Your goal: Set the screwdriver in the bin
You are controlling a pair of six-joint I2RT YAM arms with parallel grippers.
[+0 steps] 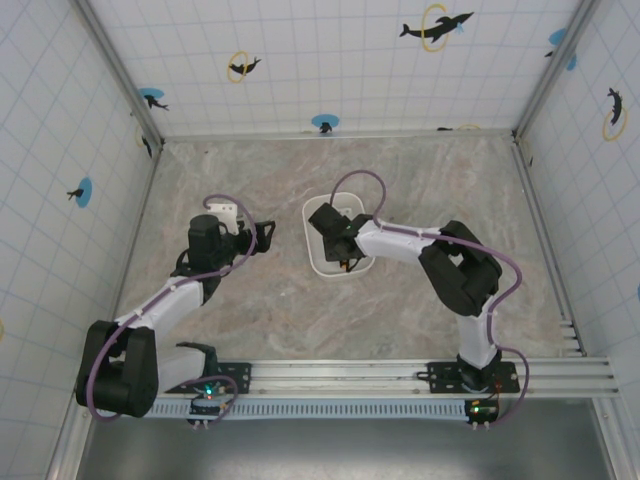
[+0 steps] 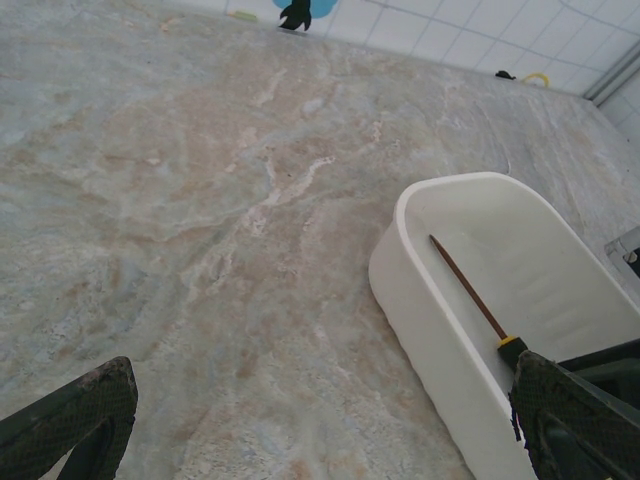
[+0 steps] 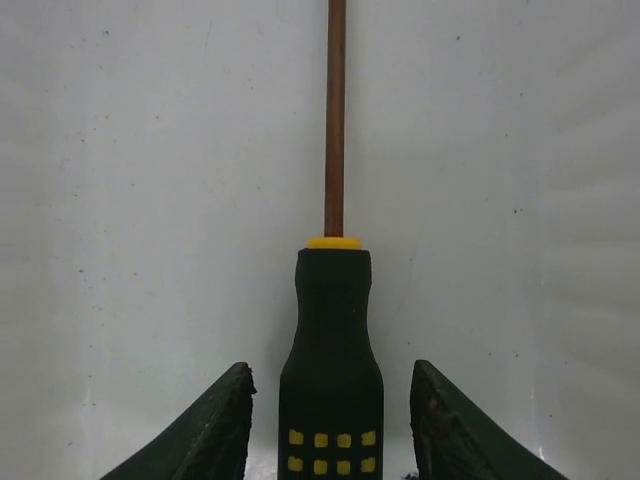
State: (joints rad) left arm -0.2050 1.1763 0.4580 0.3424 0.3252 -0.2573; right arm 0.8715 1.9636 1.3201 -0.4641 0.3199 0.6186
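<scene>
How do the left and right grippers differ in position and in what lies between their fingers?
The right gripper is over the bin, while the left gripper is over bare table beside it. The right gripper's fingers flank the screwdriver handle with a gap on each side; the left gripper has nothing between its fingers. Both are open, gripping nothing.

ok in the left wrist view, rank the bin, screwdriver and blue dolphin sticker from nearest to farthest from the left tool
1. bin, close on the right
2. screwdriver, lying inside the bin
3. blue dolphin sticker, far off at the top
</scene>
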